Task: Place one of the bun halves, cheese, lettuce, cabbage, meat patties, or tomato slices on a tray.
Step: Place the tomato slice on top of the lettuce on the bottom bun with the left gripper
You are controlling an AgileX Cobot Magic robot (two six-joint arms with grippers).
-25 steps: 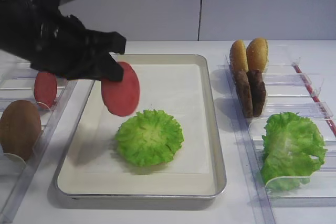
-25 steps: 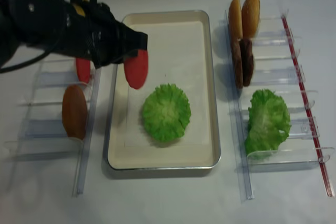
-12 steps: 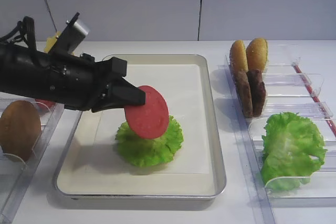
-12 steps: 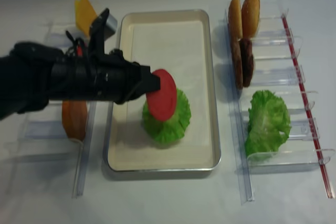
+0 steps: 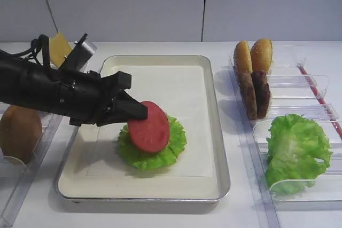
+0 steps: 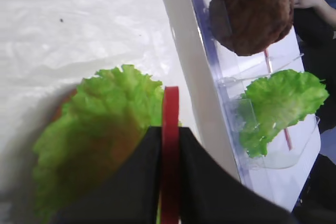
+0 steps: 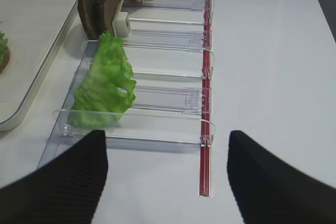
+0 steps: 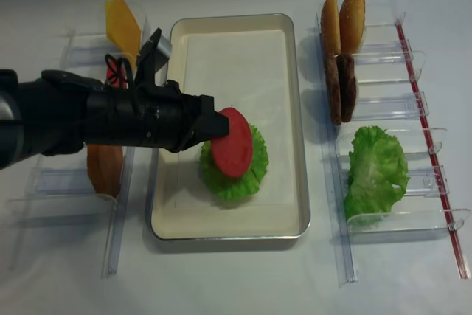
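A red tomato slice point(image 5: 149, 126) is pinched on edge in my left gripper point(image 5: 138, 111), which is shut on it. The slice leans over a round green lettuce leaf point(image 5: 172, 147) lying on the cream tray point(image 5: 197, 78), and its lower edge reaches the leaf. In the left wrist view the tomato slice point(image 6: 169, 108) stands edge-on between the black fingers point(image 6: 140, 171), above the lettuce point(image 6: 105, 124). My right gripper point(image 7: 167, 136) hangs open over bare table in front of the right rack, holding nothing.
The clear rack point(image 5: 315, 86) to the right holds two bun halves point(image 5: 254, 54), two meat patties point(image 5: 255, 93) and a lettuce leaf point(image 5: 296, 150). On the left stand a brown bun half point(image 5: 18, 132) and a yellow cheese slice point(image 5: 60, 49). My left arm lies across the tray's left rim.
My left gripper carried the tomato slice right and down from the tray's left edge to the lettuce leaf. The slice now sits lower and leans flatter over the leaf.
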